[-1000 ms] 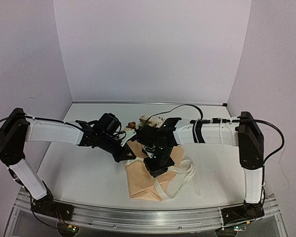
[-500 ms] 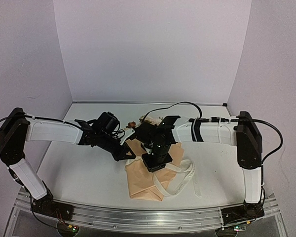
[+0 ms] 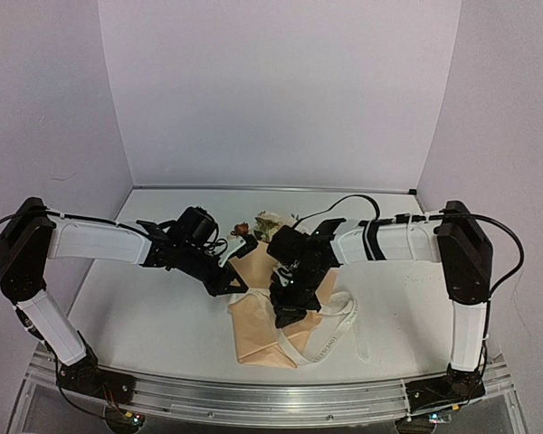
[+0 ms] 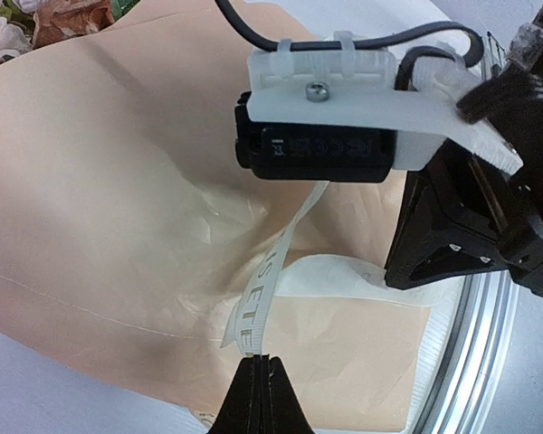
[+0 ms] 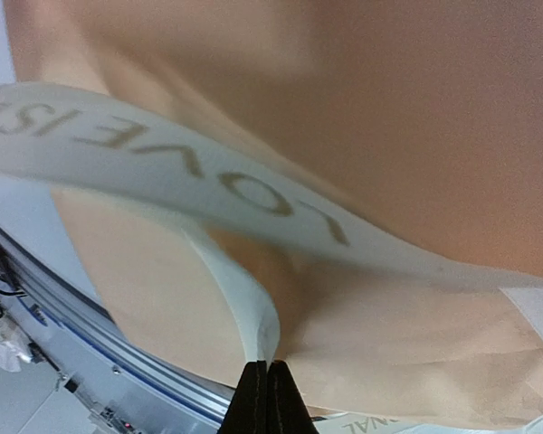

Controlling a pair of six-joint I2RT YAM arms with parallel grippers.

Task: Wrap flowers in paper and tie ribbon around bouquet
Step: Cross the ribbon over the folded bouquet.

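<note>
The bouquet (image 3: 258, 330) lies mid-table, a cone of peach-tan paper (image 4: 100, 181) with the flowers (image 3: 267, 221) sticking out at its far end. The creamy-white lettered ribbon (image 3: 330, 333) loops off its right side. My left gripper (image 3: 238, 287) is at the cone's left edge. In the left wrist view it (image 4: 258, 360) is shut on one end of the ribbon (image 4: 267, 271), which rises taut from the tips. My right gripper (image 3: 285, 316) hangs over the middle of the cone. In the right wrist view it (image 5: 264, 364) is shut on a fold of ribbon (image 5: 163, 163) just above the paper (image 5: 389, 117).
An aluminium rail (image 3: 253, 398) runs along the near table edge, close to the cone's tail. White walls close in the back and both sides. The right arm's wrist (image 4: 471, 208) hangs close in front of my left gripper.
The right wrist has turned and sunk slightly toward the near edge, drawing its ribbon fold along. The left arm has hardly moved. Both grippers stay shut.
</note>
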